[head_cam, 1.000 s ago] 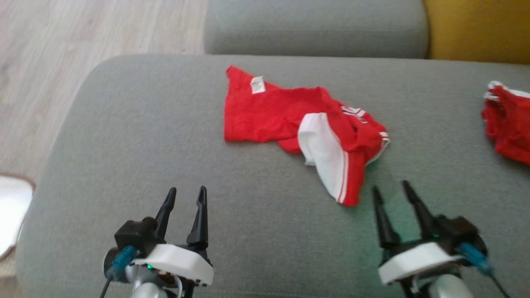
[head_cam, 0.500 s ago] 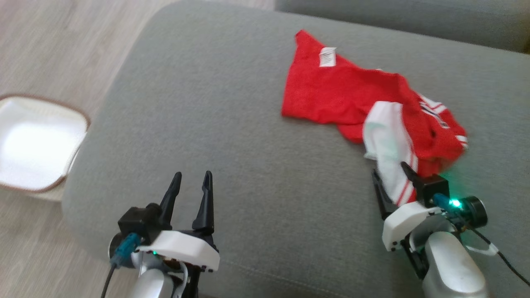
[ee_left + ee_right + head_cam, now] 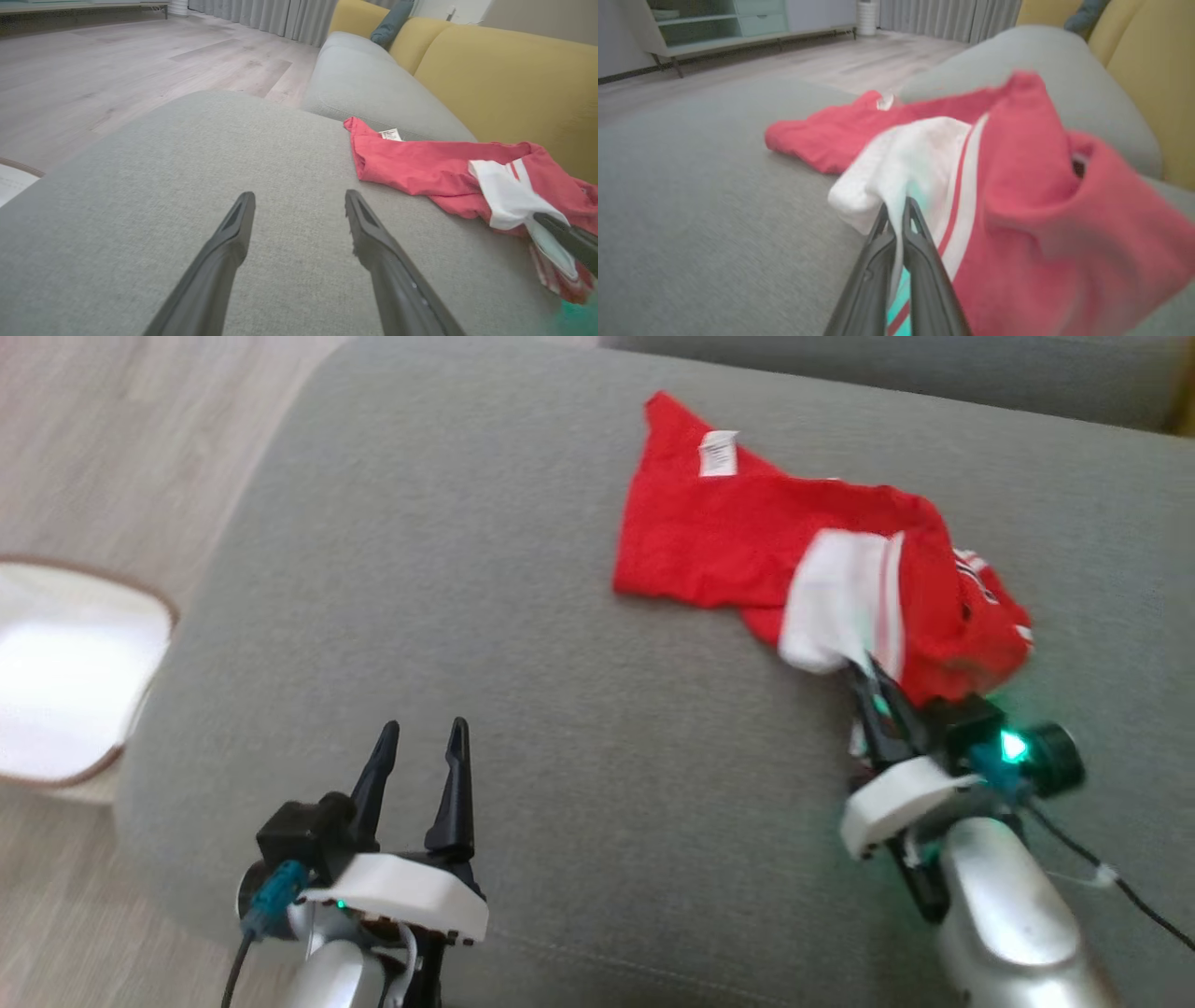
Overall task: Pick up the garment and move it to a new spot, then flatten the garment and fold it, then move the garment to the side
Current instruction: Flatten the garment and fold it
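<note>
Right now the right gripper (image 3: 873, 683) has its two fingers squeezed tight together on the white sleeve (image 3: 831, 607) of the red shirt (image 3: 738, 532). The shirt lies bunched up on the grey sofa seat (image 3: 448, 579), over on the robot's right side, with its little white label (image 3: 718, 454) at the far corner. The left gripper (image 3: 422, 733) hangs low over the bare seat, well apart from the shirt. Its fingers are spread wide and hold nothing.

I think the job at hand is picking the shirt up to carry it to a new spot. To do it well, the right arm should lift slowly, because only a small bit of sleeve is pinched and a quick tug could pull it free. The rest of the shirt will hang down, so it needs to go high enough not to drag. The bare seat in front of the left gripper looks like a good place to lay it down.
</note>
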